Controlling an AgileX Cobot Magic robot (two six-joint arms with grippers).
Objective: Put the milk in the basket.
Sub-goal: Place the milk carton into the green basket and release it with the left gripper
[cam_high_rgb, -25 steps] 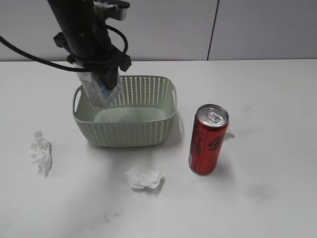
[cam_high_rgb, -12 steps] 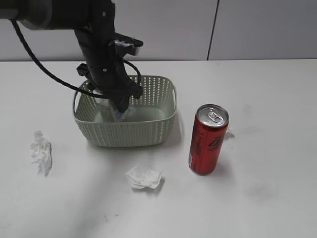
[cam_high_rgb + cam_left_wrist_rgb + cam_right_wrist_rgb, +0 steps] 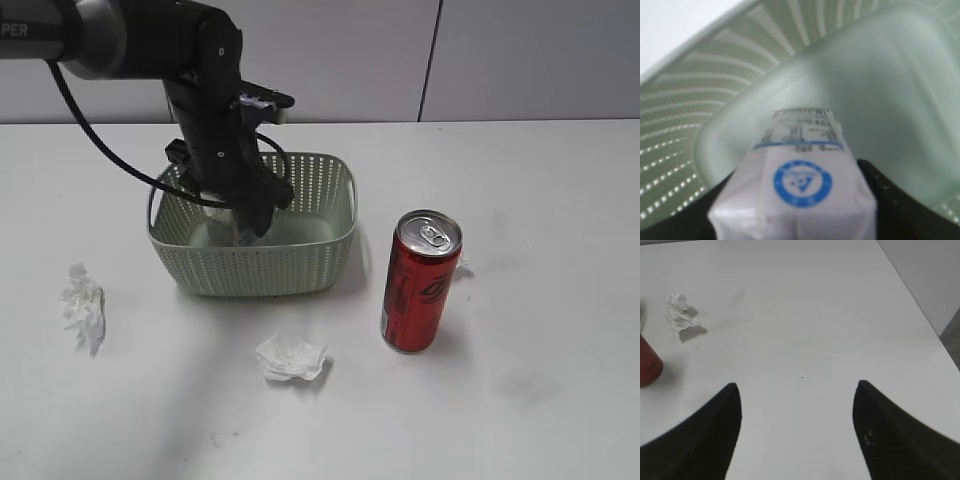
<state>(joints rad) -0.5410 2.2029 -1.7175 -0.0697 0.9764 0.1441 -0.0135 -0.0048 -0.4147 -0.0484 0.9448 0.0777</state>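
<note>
— While you scan from the left edge, what lies on the white table (image 3: 560, 300) first?

— One crumpled tissue (image 3: 83, 305), alone and well apart from the rest. Next comes the pale green basket (image 3: 300, 262), with the left gripper (image 3: 247, 222) reaching down inside it.

— Is that gripper holding anything?

— No, its fingers are opening and letting go of the milk carton (image 3: 797, 187); the left wrist view shows the white carton with its blue round logo between the dark fingers, above the basket floor (image 3: 880, 90). I cannot tell whether the carton touches the floor.

— And further right?

— A second crumpled tissue (image 3: 291, 357) lies in front of the basket, then the red drink can (image 3: 419, 281) stands upright beside it. The right gripper (image 3: 796, 390) hangs over bare table, fingers spread wide, nothing between them.
</note>
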